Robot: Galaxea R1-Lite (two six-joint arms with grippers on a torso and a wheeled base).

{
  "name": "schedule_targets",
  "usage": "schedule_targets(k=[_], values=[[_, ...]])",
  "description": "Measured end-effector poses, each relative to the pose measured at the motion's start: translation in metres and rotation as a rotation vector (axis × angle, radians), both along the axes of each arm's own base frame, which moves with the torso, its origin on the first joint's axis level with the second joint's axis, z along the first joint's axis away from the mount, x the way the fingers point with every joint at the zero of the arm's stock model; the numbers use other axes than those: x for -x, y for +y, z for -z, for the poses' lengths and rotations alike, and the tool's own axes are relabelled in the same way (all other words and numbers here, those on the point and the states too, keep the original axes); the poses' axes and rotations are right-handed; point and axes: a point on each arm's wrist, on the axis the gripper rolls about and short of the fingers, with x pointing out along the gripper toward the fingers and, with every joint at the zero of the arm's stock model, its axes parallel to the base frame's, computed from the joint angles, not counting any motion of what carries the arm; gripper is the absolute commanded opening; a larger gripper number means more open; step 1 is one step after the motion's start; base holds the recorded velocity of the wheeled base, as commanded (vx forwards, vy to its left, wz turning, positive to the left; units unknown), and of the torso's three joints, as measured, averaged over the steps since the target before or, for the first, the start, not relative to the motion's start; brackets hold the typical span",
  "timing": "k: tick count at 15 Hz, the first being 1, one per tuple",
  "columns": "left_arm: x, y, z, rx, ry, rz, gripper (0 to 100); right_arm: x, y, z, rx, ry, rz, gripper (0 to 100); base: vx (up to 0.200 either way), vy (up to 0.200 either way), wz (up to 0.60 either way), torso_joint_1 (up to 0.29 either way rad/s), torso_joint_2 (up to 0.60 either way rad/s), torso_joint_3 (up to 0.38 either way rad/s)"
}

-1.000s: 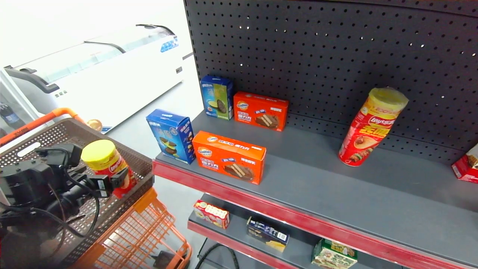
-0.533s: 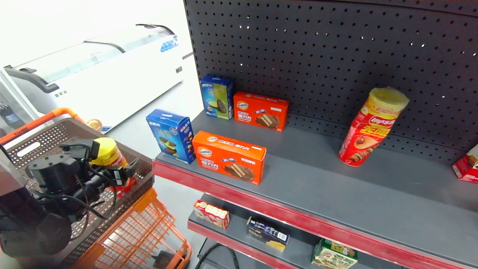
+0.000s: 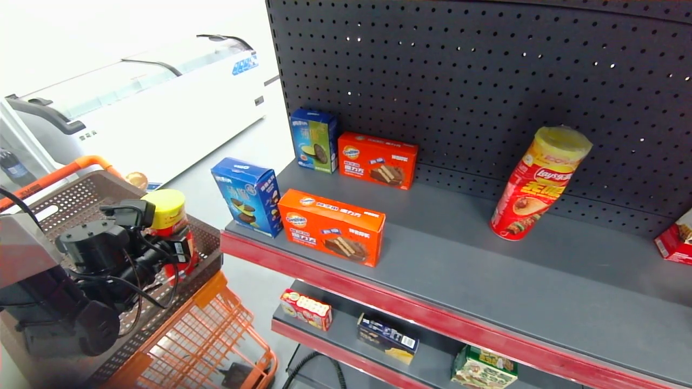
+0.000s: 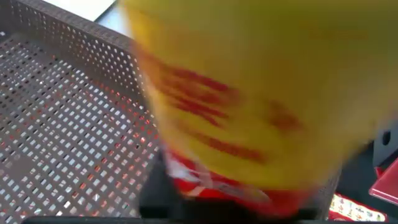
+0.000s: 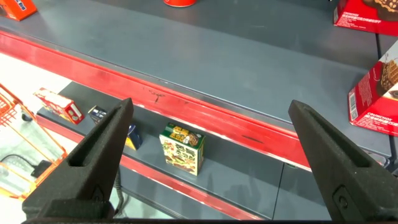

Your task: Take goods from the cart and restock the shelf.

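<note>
A chips can (image 3: 165, 209) with a yellow lid and red body stands in the brown cart basket (image 3: 59, 202), with my left gripper (image 3: 175, 247) shut on its lower part. The left wrist view has the same can (image 4: 249, 93) very close, in front of the basket's mesh (image 4: 68, 137). The grey shelf (image 3: 459, 265) with a red front edge lies to the right of the can. My right gripper (image 5: 211, 168) hangs open in front of the shelf's red edge (image 5: 205, 112), nothing between its fingers (image 5: 93, 168).
On the shelf stand two blue boxes (image 3: 247, 195) (image 3: 314, 139), two orange boxes (image 3: 331, 227) (image 3: 377, 160) and another chips can (image 3: 535, 183) leaning against the pegboard. Bare shelf lies between the orange boxes and that can. Small packs, including a green box (image 5: 182, 147), sit on the lower shelf.
My left arm has nudged the chips can a little to the right inside the basket, and the can has turned from tilted to nearly upright. Goods on the shelf have not moved.
</note>
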Motion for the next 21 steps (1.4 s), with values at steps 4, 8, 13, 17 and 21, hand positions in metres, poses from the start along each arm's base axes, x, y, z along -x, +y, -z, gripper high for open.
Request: schedule_targets(k=[4, 8, 13, 17, 21], values=[[0.003, -0.004, -0.016, -0.01, -0.061, 0.011, 0, 0.0, 0.0, 0.0, 0.0, 0.0, 0.0, 100, 0.0, 0.0, 0.0, 0.0, 0.0, 0.0], [0.023, -0.011, -0.06, -0.008, -0.109, 0.028, 0, 0.0, 0.0, 0.0, 0.0, 0.0, 0.0, 100, 0.0, 0.0, 0.0, 0.0, 0.0, 0.0], [0.062, -0.037, -0.114, -0.006, -0.178, 0.149, 0, 0.0, 0.0, 0.0, 0.0, 0.0, -0.001, 100, 0.0, 0.0, 0.0, 0.0, 0.0, 0.0], [0.082, -0.055, -0.129, 0.001, -0.193, 0.259, 0, 0.0, 0.0, 0.0, 0.0, 0.0, 0.0, 100, 0.0, 0.0, 0.0, 0.0, 0.0, 0.0], [0.123, -0.075, -0.13, 0.053, -0.127, 0.474, 0, 0.0, 0.0, 0.0, 0.0, 0.0, 0.0, 100, 0.0, 0.0, 0.0, 0.0, 0.0, 0.0]])
